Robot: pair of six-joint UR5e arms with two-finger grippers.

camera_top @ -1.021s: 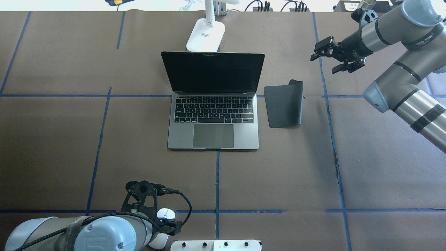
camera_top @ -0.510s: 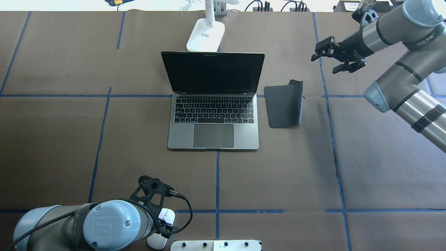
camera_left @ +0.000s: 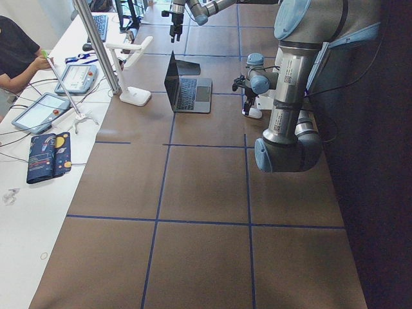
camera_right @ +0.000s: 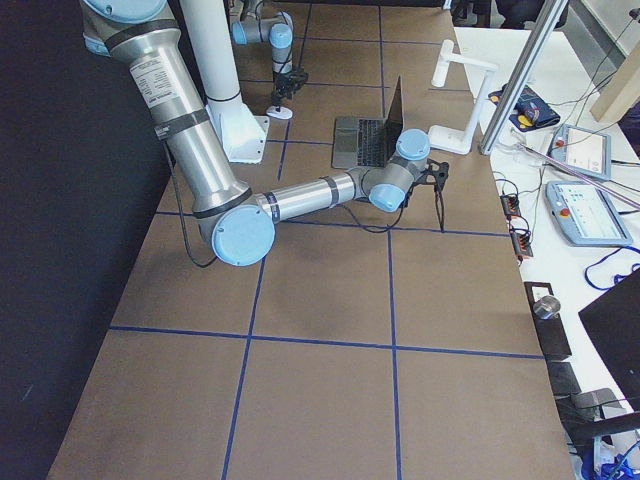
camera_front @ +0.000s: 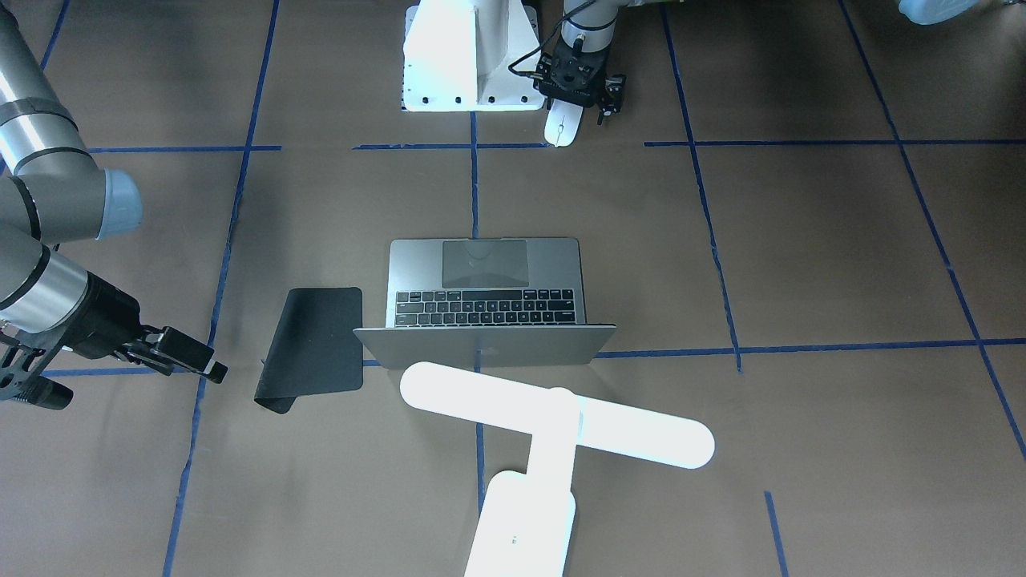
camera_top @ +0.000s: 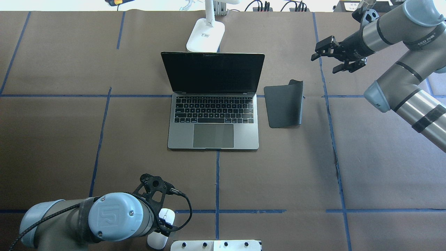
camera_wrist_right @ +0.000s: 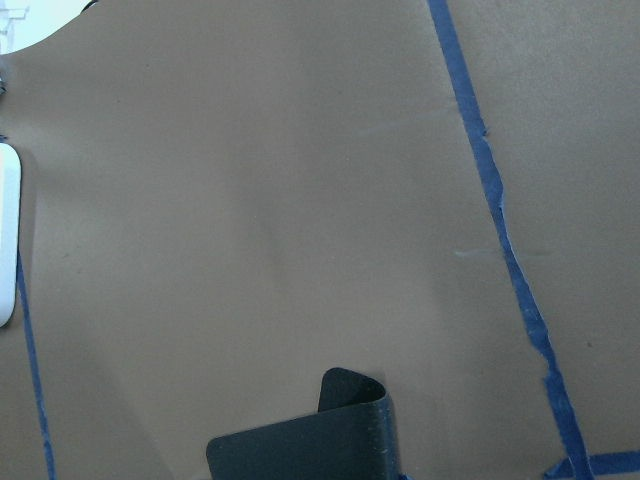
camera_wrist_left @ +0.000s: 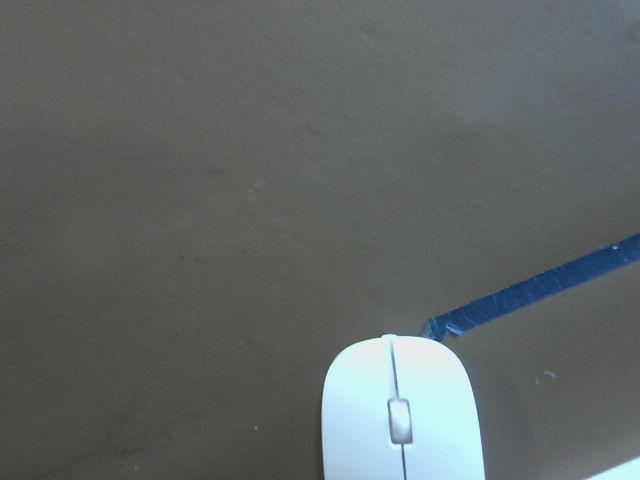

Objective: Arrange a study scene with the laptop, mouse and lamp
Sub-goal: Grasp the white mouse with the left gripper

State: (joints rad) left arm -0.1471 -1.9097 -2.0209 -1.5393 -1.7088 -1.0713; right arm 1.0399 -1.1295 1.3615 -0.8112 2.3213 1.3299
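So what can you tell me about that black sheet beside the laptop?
The thin black rectangular mat looks like soft rubber or leather. It lies on the brown table cover beside the open grey laptop, on the robot's right, just apart from its base. Its far outer corner curls upward; the rest is flat. Nothing touches it.

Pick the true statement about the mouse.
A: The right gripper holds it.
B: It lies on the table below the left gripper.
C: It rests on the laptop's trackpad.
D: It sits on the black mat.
B: the mouse lies on the table beside the white pedestal, below the left gripper; the black mat and the laptop are bare, and the right gripper is empty.
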